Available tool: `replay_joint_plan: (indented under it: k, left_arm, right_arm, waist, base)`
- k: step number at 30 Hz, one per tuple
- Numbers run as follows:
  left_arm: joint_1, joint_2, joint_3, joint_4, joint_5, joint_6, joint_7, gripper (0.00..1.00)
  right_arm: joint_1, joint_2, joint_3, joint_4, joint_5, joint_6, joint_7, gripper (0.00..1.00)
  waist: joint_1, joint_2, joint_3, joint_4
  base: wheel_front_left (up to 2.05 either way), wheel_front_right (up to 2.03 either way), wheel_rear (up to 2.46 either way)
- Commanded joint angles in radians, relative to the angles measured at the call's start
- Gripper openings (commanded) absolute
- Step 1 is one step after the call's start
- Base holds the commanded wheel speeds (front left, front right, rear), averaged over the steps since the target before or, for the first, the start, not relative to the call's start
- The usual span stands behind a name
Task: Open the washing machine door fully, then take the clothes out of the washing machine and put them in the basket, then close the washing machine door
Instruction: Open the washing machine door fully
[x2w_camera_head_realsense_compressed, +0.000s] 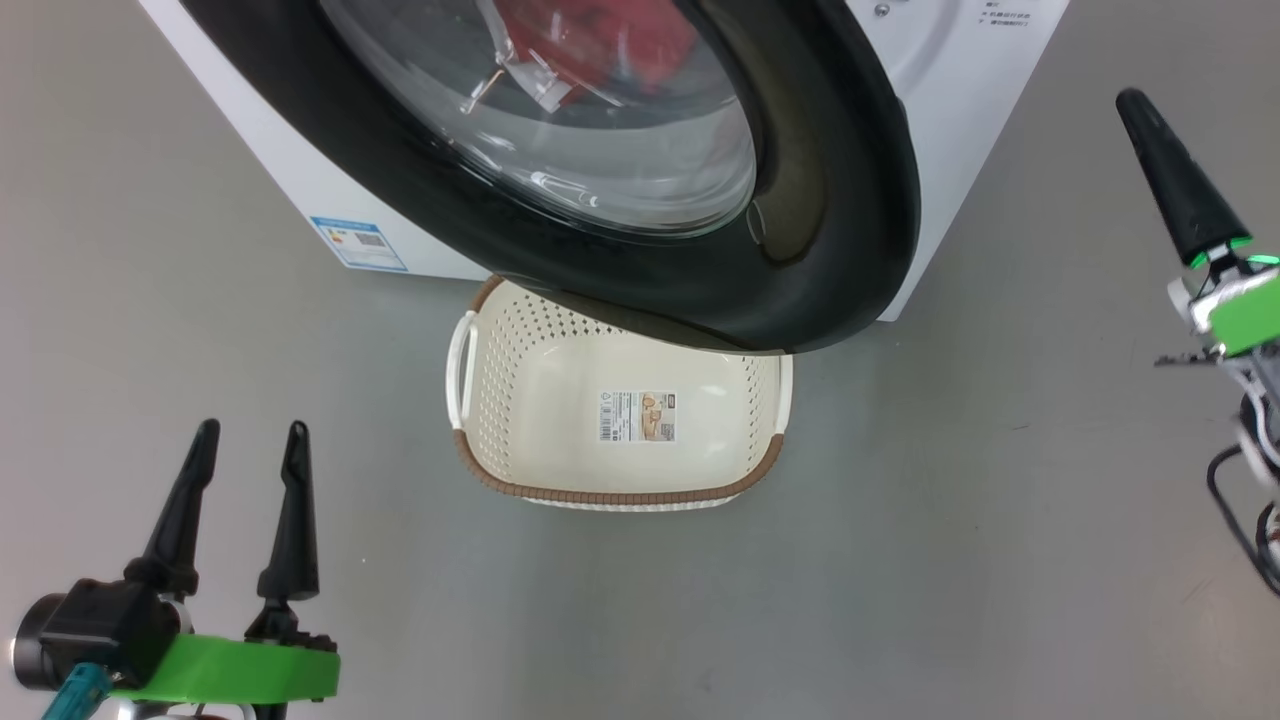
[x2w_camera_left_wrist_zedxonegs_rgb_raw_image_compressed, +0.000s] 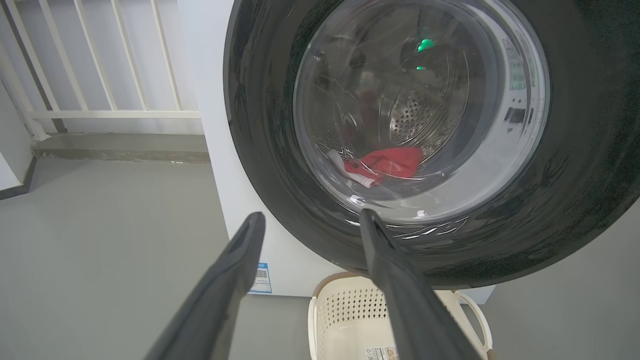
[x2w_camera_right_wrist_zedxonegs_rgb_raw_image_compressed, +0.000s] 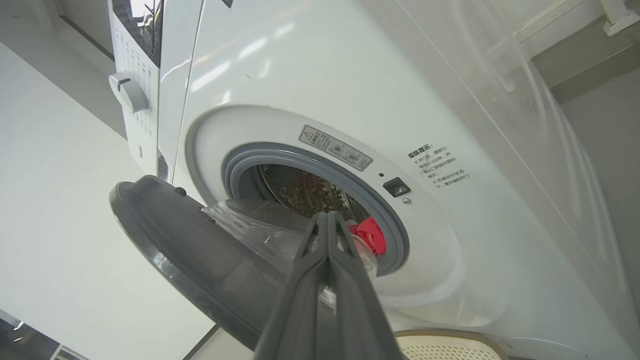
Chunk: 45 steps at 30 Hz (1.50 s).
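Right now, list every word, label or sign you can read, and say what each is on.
"温馨提示:" heads the notice on the washing machine front; lines below too small.
Warning sticker above the drum opening: triangle sign, text unreadable.
Blue label on the machine's front: too small.
Sticker on the basket base: barcode, print unreadable.

The basket stands on the floor just before the washing machine, its far rim under the door, which stands ajar. The clothes lie in the drum, behind the door.
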<state>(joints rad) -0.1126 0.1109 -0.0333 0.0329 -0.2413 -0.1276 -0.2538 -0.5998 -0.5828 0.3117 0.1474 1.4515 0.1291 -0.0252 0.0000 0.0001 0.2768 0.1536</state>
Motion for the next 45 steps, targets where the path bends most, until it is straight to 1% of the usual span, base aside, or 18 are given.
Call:
replay_joint_plan:
  k: [1, 5, 10, 14, 15, 18, 22, 23, 27, 32, 36, 45]
  left_arm:
    - [-0.021, 0.026, 0.034, -0.025, -0.005, -0.003, -0.008, 1.0]
    - [-0.027, 0.026, 0.033, -0.027, -0.005, -0.003, -0.008, 1.0]
    - [-0.031, 0.022, 0.038, -0.03, -0.005, -0.003, -0.008, 1.0]
    - [-0.039, 0.018, 0.036, -0.027, -0.005, -0.003, -0.008, 1.0]
    - [-0.039, 0.018, 0.036, -0.027, -0.005, -0.003, -0.008, 1.0]
    - [-0.042, 0.015, 0.04, -0.026, -0.006, -0.003, -0.008, 1.0]
    - [-0.04, 0.009, 0.043, -0.025, -0.006, -0.003, -0.008, 1.0]
    - [-0.039, 0.006, 0.043, -0.025, -0.006, -0.003, -0.008, 1.0]
    - [-0.04, 0.002, 0.044, -0.024, -0.007, -0.003, -0.008, 1.0]
    - [-0.037, -0.004, 0.044, -0.022, -0.007, -0.003, -0.008, 1.0]
    - [-0.034, -0.007, 0.046, -0.017, -0.007, -0.003, -0.008, 1.0]
    - [-0.016, -0.004, 0.047, -0.007, -0.007, -0.003, -0.008, 1.0]
  right_arm:
    - [-0.029, -0.019, 0.007, -0.001, 0.049, 0.002, 0.035, 0.0]
    - [-0.085, -0.016, 0.005, 0.05, 0.133, 0.002, 0.124, 0.0]
    - [-0.162, 0.007, 0.022, 0.137, 0.198, 0.002, 0.242, 0.0]
    - [-0.221, 0.028, 0.03, 0.21, 0.236, 0.002, 0.327, 0.0]
    - [-0.221, 0.028, 0.03, 0.21, 0.236, 0.002, 0.327, 0.0]
    - [-0.259, 0.04, 0.032, 0.253, 0.253, 0.002, 0.378, 0.0]
    - [-0.286, 0.06, 0.025, 0.291, 0.293, 0.002, 0.449, 0.0]
    - [-0.296, 0.066, 0.028, 0.308, 0.306, 0.002, 0.486, 0.0]
    - [-0.319, 0.081, 0.031, 0.347, 0.33, 0.002, 0.547, 0.0]
    - [-0.348, 0.103, 0.038, 0.382, 0.367, 0.002, 0.626, 0.0]
    - [-0.356, 0.113, 0.048, 0.404, 0.383, 0.002, 0.669, 0.0]
    - [-0.32, 0.14, 0.048, 0.408, 0.448, 0.002, 0.75, 0.0]
  waist:
    - [0.0, -0.0001, 0.005, 0.003]
    - [0.0, -0.0001, 0.019, 0.012]
    - [0.0, -0.0001, 0.037, 0.02]
    - [0.0, -0.0001, 0.046, 0.035]
    - [0.0, -0.0001, 0.046, 0.035]
    - [0.0, -0.0001, 0.049, 0.046]
    - [0.0, -0.0001, 0.052, 0.061]
    - [0.0, -0.0001, 0.052, 0.067]
    - [0.0, -0.0001, 0.051, 0.078]
    - [0.0, -0.0001, 0.049, 0.087]
    - [0.0, -0.0001, 0.04, 0.092]
    - [0.0, -0.0001, 0.003, 0.099]
  base:
    - [0.0, 0.0, 0.0]
    - [0.0, 0.0, 0.0]
    - [0.0, 0.0, 0.0]
    - [0.0, 0.0, 0.0]
    - [0.0, 0.0, 0.0]
    - [0.0, 0.0, 0.0]
    - [0.0, 0.0, 0.0]
    - [0.0, 0.0, 0.0]
    - [0.0, 0.0, 0.0]
    - [0.0, 0.0, 0.0]
    - [0.0, 0.0, 0.0]
    - [0.0, 0.0, 0.0]
